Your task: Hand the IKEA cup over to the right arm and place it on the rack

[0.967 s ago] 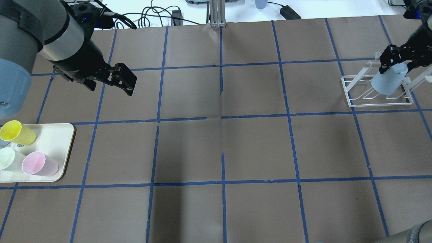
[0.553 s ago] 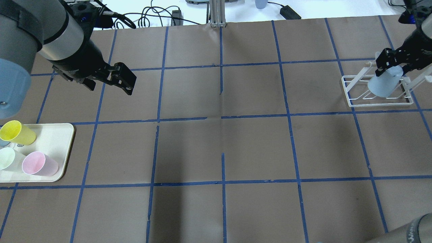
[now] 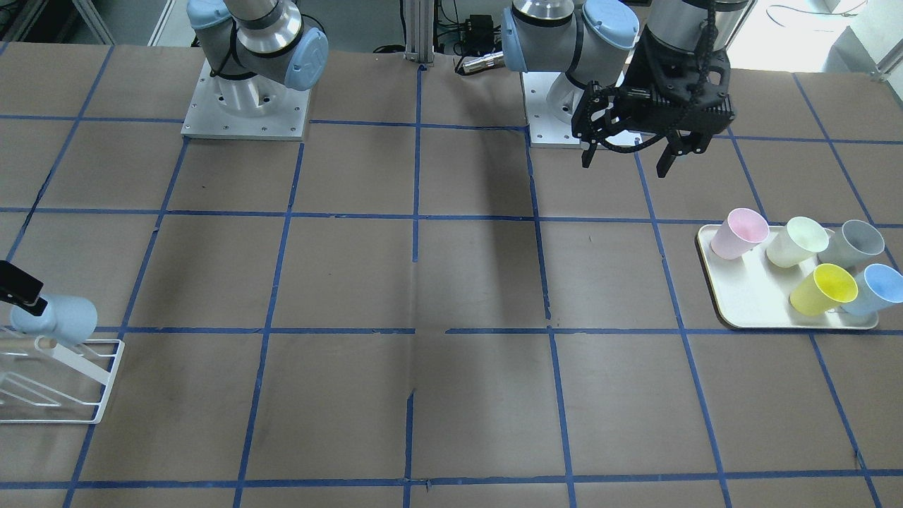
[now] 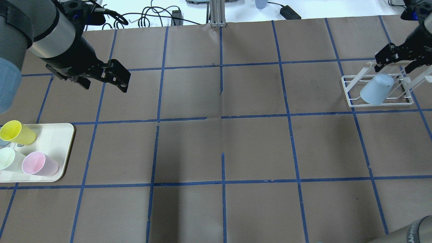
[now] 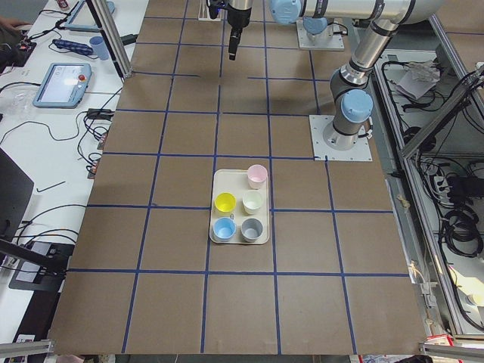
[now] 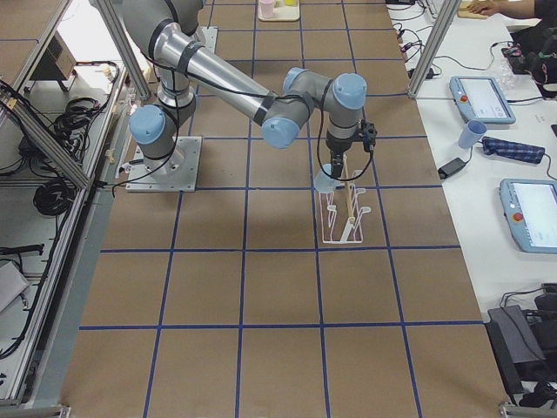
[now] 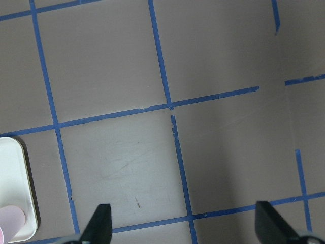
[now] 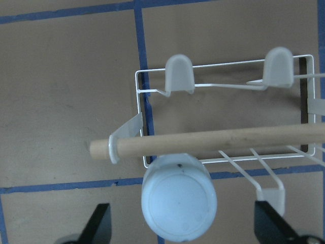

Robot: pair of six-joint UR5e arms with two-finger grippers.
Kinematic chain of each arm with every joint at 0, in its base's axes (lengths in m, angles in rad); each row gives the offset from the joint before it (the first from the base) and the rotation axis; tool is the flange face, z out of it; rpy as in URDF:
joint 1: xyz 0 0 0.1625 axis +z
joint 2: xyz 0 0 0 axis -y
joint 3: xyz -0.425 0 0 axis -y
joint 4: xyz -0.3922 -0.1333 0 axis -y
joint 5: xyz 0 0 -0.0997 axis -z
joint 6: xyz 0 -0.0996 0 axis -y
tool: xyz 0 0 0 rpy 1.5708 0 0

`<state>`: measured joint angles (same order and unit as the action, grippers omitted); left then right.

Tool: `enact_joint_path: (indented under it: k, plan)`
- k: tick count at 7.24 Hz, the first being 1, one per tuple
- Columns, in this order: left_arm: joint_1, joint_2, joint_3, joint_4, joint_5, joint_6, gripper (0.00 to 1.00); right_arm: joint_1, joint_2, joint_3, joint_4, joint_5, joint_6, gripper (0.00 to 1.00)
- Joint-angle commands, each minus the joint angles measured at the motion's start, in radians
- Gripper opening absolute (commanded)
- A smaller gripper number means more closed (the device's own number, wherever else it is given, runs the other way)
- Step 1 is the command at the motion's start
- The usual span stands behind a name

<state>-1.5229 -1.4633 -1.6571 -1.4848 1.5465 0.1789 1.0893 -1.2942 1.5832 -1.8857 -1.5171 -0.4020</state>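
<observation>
Resting upside down on the rack (image 4: 347, 91), at 2 o'clock on the table (image 4: 256, 148) in the overhead view, the blue cup (image 4: 376, 89) has left the right gripper (image 4: 394, 66), which gripped it a moment ago; placement appears complete. Those jaws now stand wide, touching nothing. The left gripper (image 3: 626, 164), at 10 o'clock, hangs wide open and empty.

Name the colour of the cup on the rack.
The cup is pale blue, clearest in the right wrist view.
</observation>
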Motion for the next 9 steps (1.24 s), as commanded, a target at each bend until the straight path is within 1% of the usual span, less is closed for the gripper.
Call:
enact_joint_path:
  k: [1,2,4,5,6,7,9]
  plan:
    - [0.027,-0.046,0.098,-0.087,-0.013,-0.010,1.00,0.007,-0.072,-0.037,0.116,0.002,0.005,1.00]
    - [0.027,-0.067,0.132,-0.124,-0.010,-0.012,1.00,0.011,-0.120,-0.070,0.216,0.003,0.009,1.00]
    - [0.020,-0.075,0.135,-0.124,-0.009,-0.056,1.00,0.036,-0.222,-0.127,0.400,0.005,0.020,1.00]
    - [0.017,-0.071,0.120,-0.123,-0.011,-0.067,1.00,0.078,-0.267,-0.127,0.446,-0.001,0.064,1.00]
    - [0.017,-0.071,0.119,-0.123,-0.011,-0.067,1.00,0.131,-0.289,-0.127,0.477,-0.003,0.122,1.00]
    - [0.017,-0.071,0.119,-0.123,-0.011,-0.067,1.00,0.211,-0.293,-0.135,0.475,-0.006,0.190,1.00]
    - [0.013,-0.069,0.111,-0.124,-0.011,-0.070,1.00,0.407,-0.287,-0.134,0.459,-0.009,0.357,1.00]
